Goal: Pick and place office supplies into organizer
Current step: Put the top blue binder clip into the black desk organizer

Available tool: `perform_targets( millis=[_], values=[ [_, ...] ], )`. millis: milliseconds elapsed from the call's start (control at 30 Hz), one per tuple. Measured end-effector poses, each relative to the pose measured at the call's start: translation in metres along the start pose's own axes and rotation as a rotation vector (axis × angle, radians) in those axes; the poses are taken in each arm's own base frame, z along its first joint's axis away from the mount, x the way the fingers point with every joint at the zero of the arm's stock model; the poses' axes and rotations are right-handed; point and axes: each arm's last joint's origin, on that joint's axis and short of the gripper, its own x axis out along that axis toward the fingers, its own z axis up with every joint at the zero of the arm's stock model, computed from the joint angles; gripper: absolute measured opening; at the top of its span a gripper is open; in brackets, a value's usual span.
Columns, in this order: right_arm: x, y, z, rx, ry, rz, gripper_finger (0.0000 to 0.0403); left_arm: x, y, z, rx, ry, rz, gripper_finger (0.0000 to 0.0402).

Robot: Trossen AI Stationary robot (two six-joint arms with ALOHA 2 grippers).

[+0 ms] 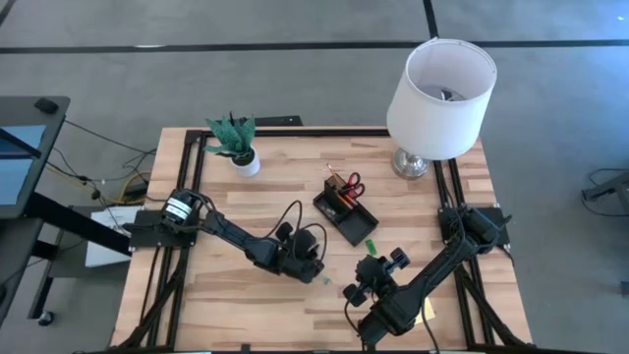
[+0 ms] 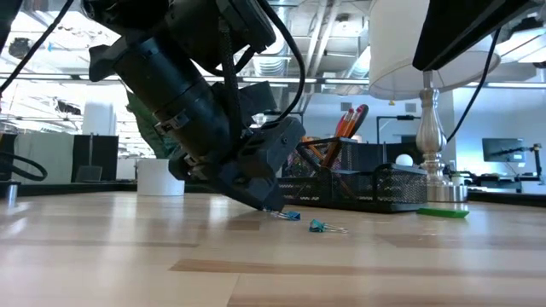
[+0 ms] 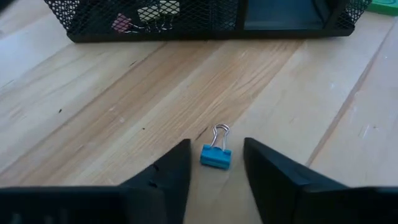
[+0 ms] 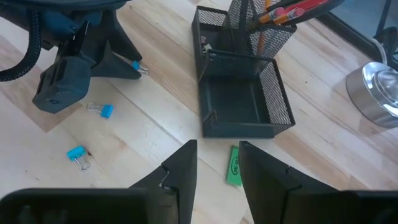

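Clip (image 3: 216, 155) on table — between left pincer (image 3: 216, 163) fingers, untouched

Three blue binder clips lie on the table: one (image 3: 216, 155) sits between the left gripper's (image 3: 216, 165) parted fingers, and two more (image 4: 102, 111) (image 4: 77, 154) lie just beside that gripper, on the side away from the one black mesh organizer (image 4: 245, 102). One green block (image 4: 234, 165) lies just ahead of the right gripper's (image 4: 217, 163) fingertips, near the organizer's open end. One pair of red-handled scissors (image 1: 353, 184) stands in the organizer's cup with some orange pencils (image 2: 344, 124), too bunched to count. One lamp (image 1: 439, 87) and one potted plant (image 1: 234, 138) stand beyond both grippers.
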Motion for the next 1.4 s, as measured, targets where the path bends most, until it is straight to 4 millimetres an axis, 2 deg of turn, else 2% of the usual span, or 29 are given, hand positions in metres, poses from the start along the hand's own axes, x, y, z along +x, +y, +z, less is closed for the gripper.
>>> perform_targets(
  millis=[167,267,467,633,767,933,1167,1400],
  values=[
    [0.000,0.000,0.000,-0.001,0.001,0.000,0.0114,0.000,0.000,0.000,-0.004,-0.002,0.001,0.0064],
    [0.000,0.000,0.000,-0.002,0.008,-0.001,0.0114,0.000,0.000,0.000,-0.004,-0.012,0.005,0.0036],
    [0.000,0.000,0.000,-0.002,0.016,-0.001,0.0114,-0.008,0.004,0.012,0.003,-0.018,-0.004,0.0038],
    [0.000,0.000,0.000,-0.002,0.016,-0.002,0.0114,-0.019,0.012,0.044,0.002,-0.096,-0.008,0.0053],
    [0.000,0.000,0.000,-0.002,0.016,-0.002,0.0114,-0.017,0.021,0.069,0.029,-0.150,-0.020,0.0044],
    [0.000,0.000,-0.001,-0.002,0.018,-0.001,0.0114,-0.001,0.034,0.091,0.011,-0.144,-0.078,0.0045],
    [0.000,0.000,-0.001,-0.016,0.018,-0.002,0.0114,0.013,0.051,0.104,-0.021,-0.107,-0.084,0.0050],
    [0.000,0.000,-0.001,-0.018,0.017,-0.001,0.0114,0.026,0.056,0.102,-0.029,-0.102,-0.060,0.0051]
  ],
)
